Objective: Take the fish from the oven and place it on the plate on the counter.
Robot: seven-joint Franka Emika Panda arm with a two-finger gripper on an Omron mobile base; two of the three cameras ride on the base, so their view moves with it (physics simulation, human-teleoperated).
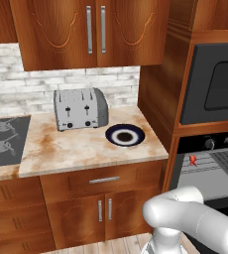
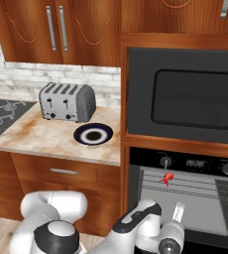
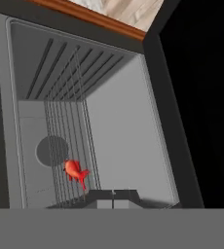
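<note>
Closed and empty, the gripper (image 3: 113, 193) faced the oven (image 3: 123, 126); if it advanced without opening, it could knock the fish (image 3: 76, 171) through the rack (image 3: 67, 146)

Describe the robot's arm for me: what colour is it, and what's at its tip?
The arm is glossy white, built of rounded, tube-like segments with dark grey joint caps. Its end effector has two small dark fingertips. No cables or markings show.

Glossy brushed-metal toaster (image 1: 80, 109) on the marbled stone table (image 1: 76, 146); warm varnished wood cabinets (image 1: 93, 32); thin wire racks (image 3: 67, 151) inside the matt grey oven (image 3: 119, 126).
</note>
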